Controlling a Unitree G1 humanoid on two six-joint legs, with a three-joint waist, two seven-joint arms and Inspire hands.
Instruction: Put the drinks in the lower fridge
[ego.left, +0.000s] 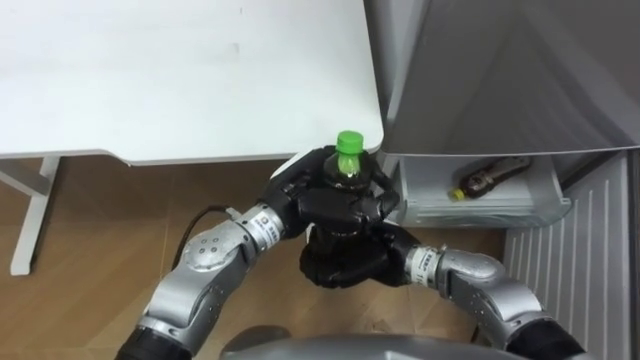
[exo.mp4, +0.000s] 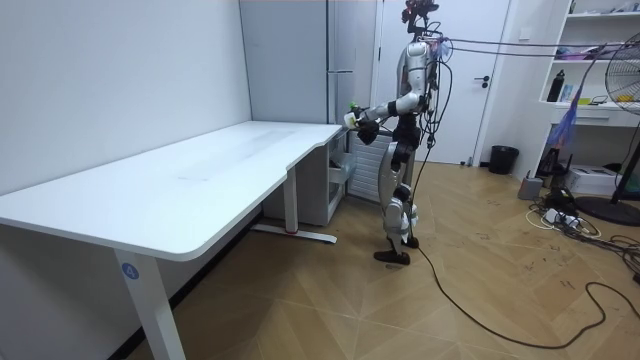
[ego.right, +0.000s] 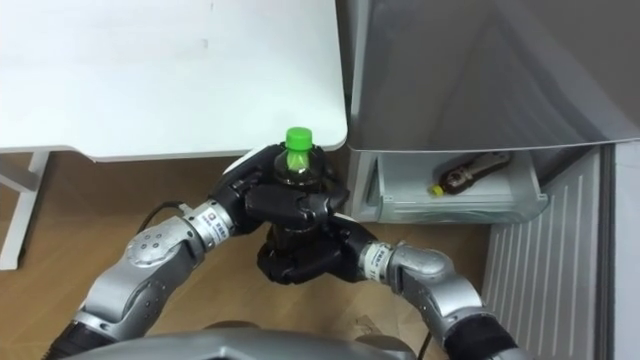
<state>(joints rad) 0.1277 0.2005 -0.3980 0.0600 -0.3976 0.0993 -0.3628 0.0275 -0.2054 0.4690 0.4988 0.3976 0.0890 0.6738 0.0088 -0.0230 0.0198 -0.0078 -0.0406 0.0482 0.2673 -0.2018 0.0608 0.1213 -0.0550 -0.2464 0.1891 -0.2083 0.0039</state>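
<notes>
The left robot hand (ego.left: 322, 205) is curled round the upper part of an upright green-capped bottle (ego.left: 347, 158). The right robot hand (ego.left: 345, 262) clasps the bottle's lower part, as far as I can see. To the right of both hands, a brown bottle (ego.left: 490, 178) lies in the open fridge drawer (ego.left: 530, 212). The tabletop (ego.left: 180, 80) is just beyond them.

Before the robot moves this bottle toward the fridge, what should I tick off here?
1. Grip: left hand curled round the green-capped bottle, right hand round its base: ok.
2. Bottle upright, cap on: ok.
3. Lower fridge drawer open: ok.
4. Room in the drawer: one dark bottle lies in it, with bare space beside it: ok.
5. Bottle over the drawer: not ok, it is to the left of it.
6. Clearance from the table corner: cannot tell.
</notes>
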